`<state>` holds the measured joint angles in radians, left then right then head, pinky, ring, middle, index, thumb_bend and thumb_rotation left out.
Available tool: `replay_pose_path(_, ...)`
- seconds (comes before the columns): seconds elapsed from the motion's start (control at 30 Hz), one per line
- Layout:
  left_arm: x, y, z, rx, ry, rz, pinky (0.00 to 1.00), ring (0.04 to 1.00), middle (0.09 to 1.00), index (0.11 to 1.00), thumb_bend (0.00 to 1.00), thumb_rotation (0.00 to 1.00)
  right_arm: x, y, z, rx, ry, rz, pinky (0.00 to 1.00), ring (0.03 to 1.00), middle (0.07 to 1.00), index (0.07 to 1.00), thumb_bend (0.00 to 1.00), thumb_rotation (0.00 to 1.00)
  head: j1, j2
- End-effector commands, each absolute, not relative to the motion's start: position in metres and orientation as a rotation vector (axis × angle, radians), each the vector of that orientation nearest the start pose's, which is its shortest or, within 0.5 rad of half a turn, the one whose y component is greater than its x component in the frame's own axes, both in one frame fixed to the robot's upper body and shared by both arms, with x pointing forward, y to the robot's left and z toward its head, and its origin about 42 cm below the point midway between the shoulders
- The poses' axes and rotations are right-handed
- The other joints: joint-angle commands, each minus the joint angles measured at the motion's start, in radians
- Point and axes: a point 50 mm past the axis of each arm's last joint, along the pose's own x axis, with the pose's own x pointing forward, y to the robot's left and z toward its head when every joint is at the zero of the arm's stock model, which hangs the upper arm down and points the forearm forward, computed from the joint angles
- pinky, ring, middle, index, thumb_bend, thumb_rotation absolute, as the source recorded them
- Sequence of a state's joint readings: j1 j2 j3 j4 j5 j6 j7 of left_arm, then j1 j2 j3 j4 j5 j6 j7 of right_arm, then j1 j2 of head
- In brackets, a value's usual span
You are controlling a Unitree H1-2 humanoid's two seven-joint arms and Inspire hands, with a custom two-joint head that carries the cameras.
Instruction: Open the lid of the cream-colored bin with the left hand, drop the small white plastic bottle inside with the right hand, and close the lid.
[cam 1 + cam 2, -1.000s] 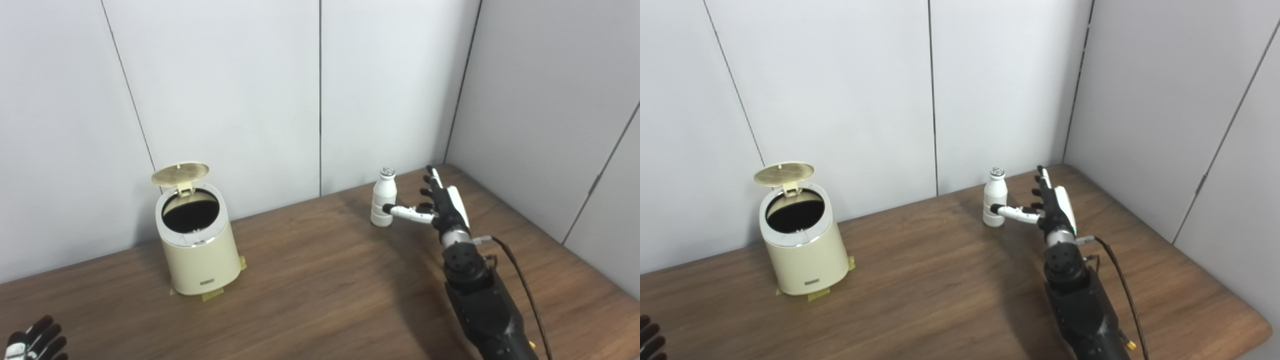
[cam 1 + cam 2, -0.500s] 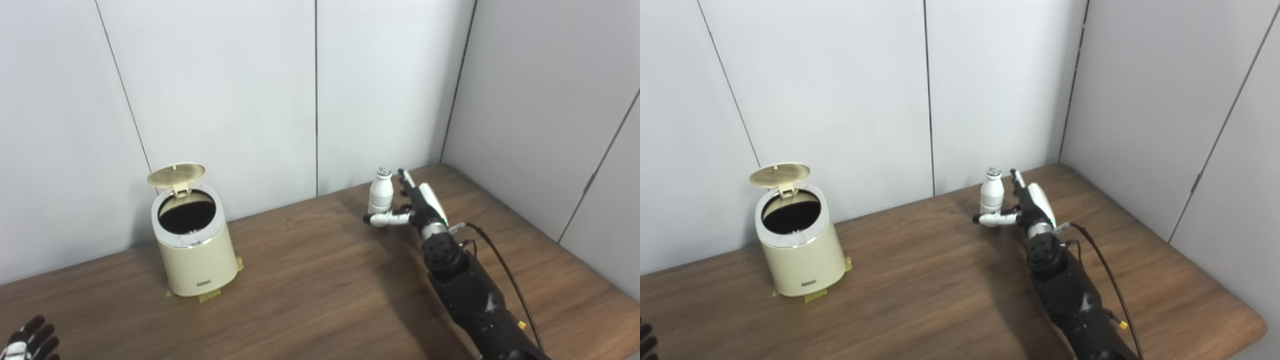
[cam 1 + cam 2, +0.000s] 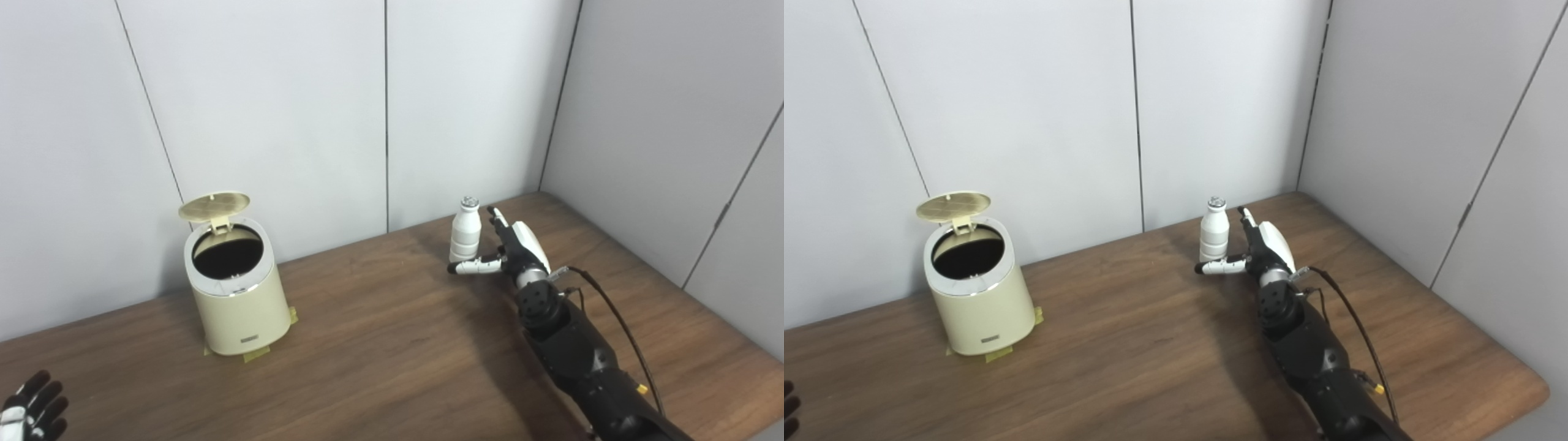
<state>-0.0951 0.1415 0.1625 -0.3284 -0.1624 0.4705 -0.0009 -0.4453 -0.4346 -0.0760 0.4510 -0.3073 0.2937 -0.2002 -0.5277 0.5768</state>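
**Lid up, bottle not yet lifted**

The bin (image 3: pixel 236 288), left of centre, has its lid (image 3: pixel 214 206) raised. The bottle (image 3: pixel 464 230) stands on the bench (image 3: pixel 392 355) right of centre; the right hand (image 3: pixel 511 254), fingers spread, brackets it ungrasped. The left hand (image 3: pixel 27 407) waits, released, at the lower-left corner. Grasp, drop and closing remain.

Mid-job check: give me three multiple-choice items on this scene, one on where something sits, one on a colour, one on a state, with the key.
1. Where does the bottle stand?
A. inside the bin
B. on the table, right of the bin
C. on the bin's lid

2. What colour is the bin?
A. cream
B. blue
C. black

3. How is the right hand?
A. open beside the bottle
C. closed on the lid
B. resting inside the bin

Key:
1 B, it stands upright on the table, near the back wall.
2 A, its body is cream, and the lid stands raised.
3 A, the fingers are spread and the thumb reaches in front of the bottle's base.
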Motion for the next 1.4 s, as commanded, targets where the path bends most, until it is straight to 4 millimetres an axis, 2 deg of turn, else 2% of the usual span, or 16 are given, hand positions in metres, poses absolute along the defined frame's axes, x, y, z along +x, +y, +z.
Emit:
replay_pose_path(0.0,0.304,0.280,0.207,-0.020,-0.036,0.067,0.94,0.914,0.899,0.923,0.27,0.90,0.430,-0.402,0.194,-0.714,0.109,-0.468,0.81,0.919,0.943,0.961,0.93,0.25,-0.001,0.001)
replay_pose_path(0.13,0.305,0.277,0.208,-0.022,-0.039,0.065,0.96,0.921,0.911,0.937,0.26,0.89,0.432,-0.402,0.194,-0.763,0.117,-0.467,0.80,0.918,0.945,0.958,0.93,0.27,0.000,0.003)
replay_pose_path(0.33,0.305,0.274,0.207,-0.016,-0.037,0.057,0.98,0.941,0.931,0.956,0.21,0.88,0.435,-0.397,0.202,-0.784,0.094,-0.465,0.81,0.922,0.937,0.962,0.90,0.24,0.000,0.004)
replay_pose_path(0.5,0.304,0.273,0.206,-0.033,-0.036,0.057,1.00,0.963,0.948,0.966,0.23,0.86,0.440,-0.394,0.209,-0.793,0.070,-0.468,0.76,0.861,0.890,0.944,0.90,0.21,0.000,0.004)
replay_pose_path(0.63,0.302,0.272,0.206,-0.040,-0.036,0.064,1.00,0.972,0.957,0.970,0.23,0.86,0.441,-0.392,0.213,-0.788,0.043,-0.460,0.76,0.846,0.872,0.934,0.90,0.20,0.005,0.005)
replay_pose_path(0.97,0.301,0.267,0.205,-0.059,-0.030,0.066,1.00,0.981,0.966,0.993,0.21,0.93,0.444,-0.387,0.216,-0.720,0.003,-0.458,0.78,0.863,0.875,0.922,0.89,0.14,0.003,0.006)
replay_pose_path(1.1,0.301,0.265,0.203,-0.068,-0.022,0.059,1.00,0.998,0.979,0.999,0.20,0.96,0.444,-0.389,0.220,-0.726,-0.003,-0.460,0.74,0.835,0.859,0.910,0.88,0.16,0.007,0.005)
replay_pose_path(1.37,0.299,0.263,0.202,-0.054,-0.019,0.059,1.00,0.980,0.961,0.993,0.18,0.98,0.444,-0.394,0.220,-0.748,-0.030,-0.463,0.70,0.783,0.823,0.866,0.84,0.12,0.015,0.006)
